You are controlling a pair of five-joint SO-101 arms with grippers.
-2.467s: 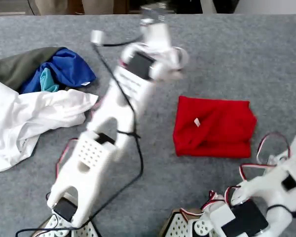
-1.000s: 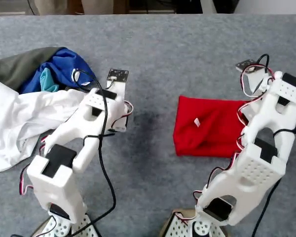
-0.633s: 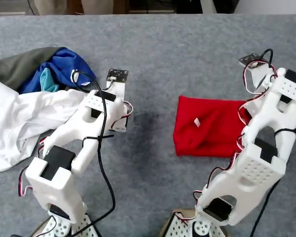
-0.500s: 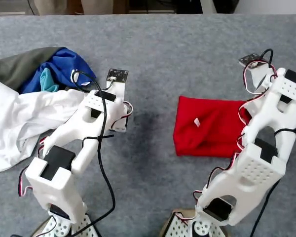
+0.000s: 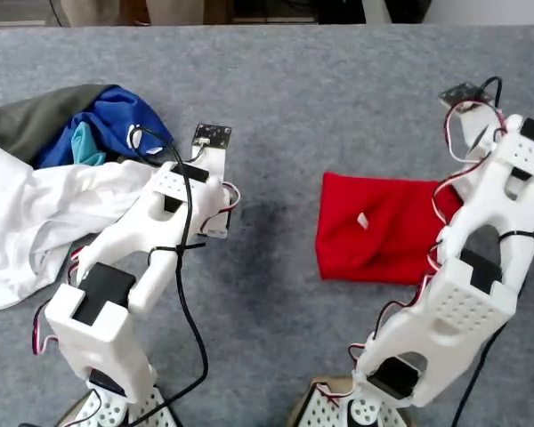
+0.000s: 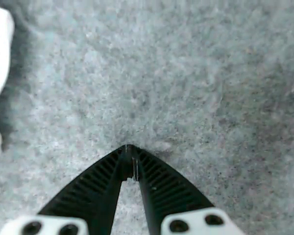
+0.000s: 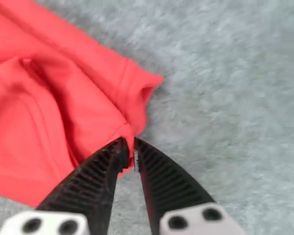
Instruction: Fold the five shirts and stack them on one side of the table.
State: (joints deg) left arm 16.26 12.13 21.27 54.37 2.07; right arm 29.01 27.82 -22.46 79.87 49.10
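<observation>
Pinching rumpled, folded red shirt (image 5: 378,236) in right jaws, dragging it slightly rightward; holding left jaws closed.

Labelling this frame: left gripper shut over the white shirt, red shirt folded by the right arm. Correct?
No. The left gripper is shut over the bare grey table, not the white shirt, which lies off to one side; the left wrist view shows it. The red shirt is folded by the right arm.

Red shirt (image 5: 383,236); grey table (image 5: 338,98)
</observation>
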